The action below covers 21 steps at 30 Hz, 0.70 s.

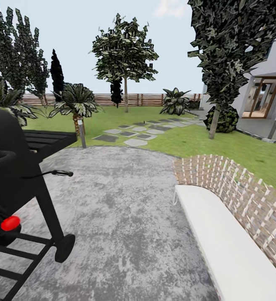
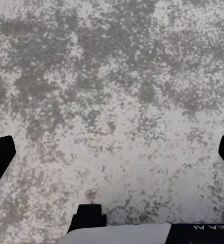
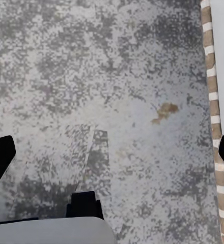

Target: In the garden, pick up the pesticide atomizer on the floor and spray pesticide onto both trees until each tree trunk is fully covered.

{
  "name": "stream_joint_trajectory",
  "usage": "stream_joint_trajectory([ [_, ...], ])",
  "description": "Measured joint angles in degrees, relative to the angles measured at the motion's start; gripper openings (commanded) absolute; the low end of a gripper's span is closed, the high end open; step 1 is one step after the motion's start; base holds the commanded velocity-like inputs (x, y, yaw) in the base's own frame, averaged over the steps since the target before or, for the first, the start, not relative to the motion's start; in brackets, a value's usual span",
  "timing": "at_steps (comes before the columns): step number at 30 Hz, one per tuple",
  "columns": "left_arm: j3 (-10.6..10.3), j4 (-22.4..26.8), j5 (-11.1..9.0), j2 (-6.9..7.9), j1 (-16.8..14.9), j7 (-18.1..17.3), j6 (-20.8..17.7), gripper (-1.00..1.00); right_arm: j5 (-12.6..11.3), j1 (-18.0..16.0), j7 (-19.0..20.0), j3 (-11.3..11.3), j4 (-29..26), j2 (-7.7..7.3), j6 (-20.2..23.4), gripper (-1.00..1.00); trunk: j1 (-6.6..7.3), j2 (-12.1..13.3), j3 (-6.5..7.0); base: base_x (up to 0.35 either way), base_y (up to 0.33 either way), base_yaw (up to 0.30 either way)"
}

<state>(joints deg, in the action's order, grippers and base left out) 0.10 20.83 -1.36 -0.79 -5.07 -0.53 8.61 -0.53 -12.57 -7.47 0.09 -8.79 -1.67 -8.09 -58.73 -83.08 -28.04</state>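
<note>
Right below me, my left gripper (image 2: 112, 152) points down at mottled grey paving (image 2: 117, 76), its two black fingertips at opposite edges of the left wrist view, spread wide, nothing between them. My right gripper (image 3: 112, 152) hangs the same way, released and empty, over the same paving, with a brown stain (image 3: 165, 112) on the ground ahead of it and the woven edge of the bench (image 3: 214, 117) running along one side.

Looking out from my head camera, a black grill (image 1: 16, 184) on wheels stands close on my left, red knob showing, and a pale bench (image 1: 226, 242) with a curved wicker backrest (image 1: 238, 188) sits close on my right. Between them the paved patio (image 1: 121, 209) runs forward to the lawn (image 1: 221, 146).

The pesticide atomizer is nowhere on the ground I can see, so I can't say which gripper is nearer it or how it lies.

Further out, stepping stones (image 1: 134, 133) cross the grass. One tree (image 1: 215, 83) rises ahead on the right near the house (image 1: 267, 92), its pale trunk leaning slightly; another tree (image 1: 125, 58) stands further back, straight ahead, before the slatted fence (image 1: 146, 99). Both lie forward of me, well apart. My guess: drive forward and scan the ground first.
</note>
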Motion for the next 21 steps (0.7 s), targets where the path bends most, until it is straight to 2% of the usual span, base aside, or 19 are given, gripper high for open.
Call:
stream_joint_trajectory([
  [21, 0.1, 0.0, 0.0, 0.00, 0.0, 0.1, -0.1, 1.00, 0.1, 0.0, 0.1, 0.1, 0.2, 0.03, 0.2, 1.00, 0.00, 0.0, 0.00, 0.350, 0.000, 0.000],
])
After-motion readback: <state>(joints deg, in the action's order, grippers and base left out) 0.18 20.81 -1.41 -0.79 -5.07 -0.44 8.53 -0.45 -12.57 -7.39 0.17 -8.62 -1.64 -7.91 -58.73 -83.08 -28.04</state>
